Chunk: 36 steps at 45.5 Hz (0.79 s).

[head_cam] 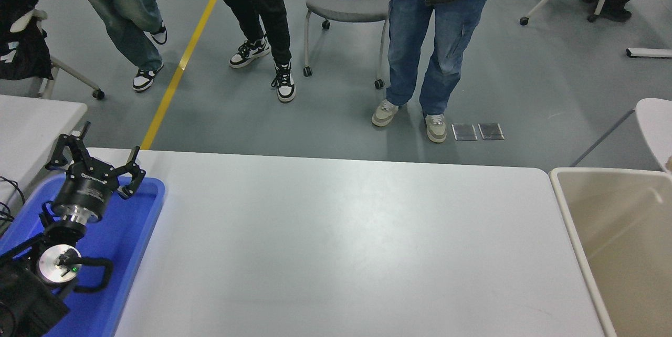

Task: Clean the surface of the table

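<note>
At lower left: left gripper [95, 160] over blue tray [137, 232], jaws spread | table surface [341, 242] bare.

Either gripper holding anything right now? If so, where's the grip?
The left gripper is open and empty above the blue tray. The right gripper is out of view, so cannot tell.

White-grey table [336, 242]; blue tray [134, 253] at left; beige bin [619, 242] at right; black gripper [92, 161]; yellow floor line [178, 72] on grey floor [551, 80].
</note>
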Each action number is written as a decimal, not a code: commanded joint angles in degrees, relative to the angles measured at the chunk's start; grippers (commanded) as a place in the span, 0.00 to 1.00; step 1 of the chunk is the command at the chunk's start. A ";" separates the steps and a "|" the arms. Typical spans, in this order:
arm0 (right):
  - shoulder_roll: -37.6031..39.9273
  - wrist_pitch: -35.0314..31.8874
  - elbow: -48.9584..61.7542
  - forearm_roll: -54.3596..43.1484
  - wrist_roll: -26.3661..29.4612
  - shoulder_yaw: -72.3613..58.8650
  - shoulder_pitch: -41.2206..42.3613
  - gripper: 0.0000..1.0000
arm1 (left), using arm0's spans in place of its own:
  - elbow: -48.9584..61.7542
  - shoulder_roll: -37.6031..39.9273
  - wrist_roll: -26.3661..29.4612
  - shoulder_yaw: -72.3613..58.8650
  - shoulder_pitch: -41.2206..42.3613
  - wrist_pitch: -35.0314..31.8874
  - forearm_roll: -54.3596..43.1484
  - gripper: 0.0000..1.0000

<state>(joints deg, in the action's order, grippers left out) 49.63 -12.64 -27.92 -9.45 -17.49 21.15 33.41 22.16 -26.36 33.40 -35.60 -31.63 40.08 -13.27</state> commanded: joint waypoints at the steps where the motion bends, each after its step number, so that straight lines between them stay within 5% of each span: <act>1: -11.74 -1.07 14.12 2.07 -0.27 7.40 -4.84 0.00 | -0.01 0.00 0.09 0.00 0.08 0.00 0.00 1.00; 15: -22.47 -0.37 25.37 2.24 -0.18 10.22 -5.90 0.00 | -0.01 0.00 0.09 0.00 0.08 0.00 0.00 1.00; 31: -23.00 2.62 25.38 2.24 0.17 9.08 -5.98 0.01 | -0.01 0.00 0.09 0.00 0.08 0.00 0.00 1.00; 34: -22.82 2.71 25.38 1.89 0.17 8.99 -6.16 0.41 | 0.08 0.00 0.09 0.00 0.08 0.00 0.00 1.00; 36: -22.65 3.06 25.46 1.89 0.17 9.17 -6.42 1.00 | -0.01 0.00 0.09 0.00 0.08 0.00 0.00 1.00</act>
<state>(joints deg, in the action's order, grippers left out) 27.53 -10.48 -3.48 -7.31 -17.42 30.45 27.57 22.16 -26.37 33.48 -35.60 -31.56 40.08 -13.27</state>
